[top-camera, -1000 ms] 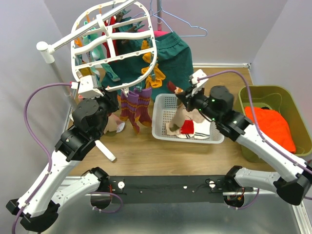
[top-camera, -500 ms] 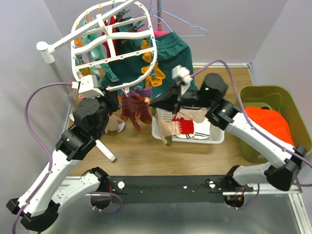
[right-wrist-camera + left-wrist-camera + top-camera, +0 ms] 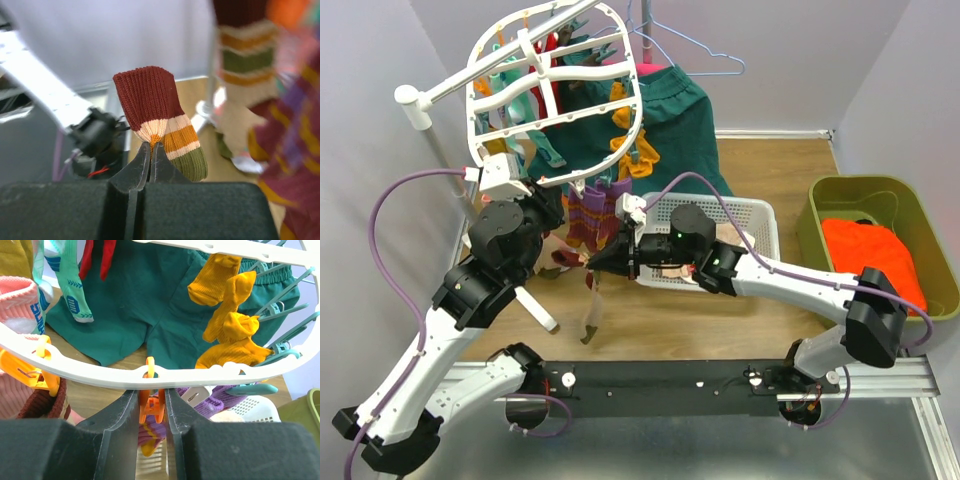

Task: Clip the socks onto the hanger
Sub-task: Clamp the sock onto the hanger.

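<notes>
The white lattice hanger [image 3: 555,70] hangs at the back left with several socks clipped on; its rim [image 3: 100,371] crosses the left wrist view. My left gripper [image 3: 151,415] sits just under that rim, its fingers pressed on both sides of an orange clip [image 3: 151,407] that hangs above a purple striped sock [image 3: 150,432]. My right gripper [image 3: 151,145] is shut on a striped sock [image 3: 150,102] with a maroon cuff, then cream, orange and green bands. In the top view that sock [image 3: 592,310] dangles from the right gripper [image 3: 590,262], just below the left gripper [image 3: 555,215].
A white mesh basket [image 3: 740,215] with more socks stands behind the right arm. A green bin [image 3: 880,190] at the right holds an orange cloth [image 3: 875,255]. A dark green garment [image 3: 675,120] and wire hangers [image 3: 690,45] hang at the back. The stand's pole [image 3: 440,150] is at the left.
My right arm has swung left from the basket, carrying the striped sock over to beside the left gripper under the hanger. The left arm has not moved.
</notes>
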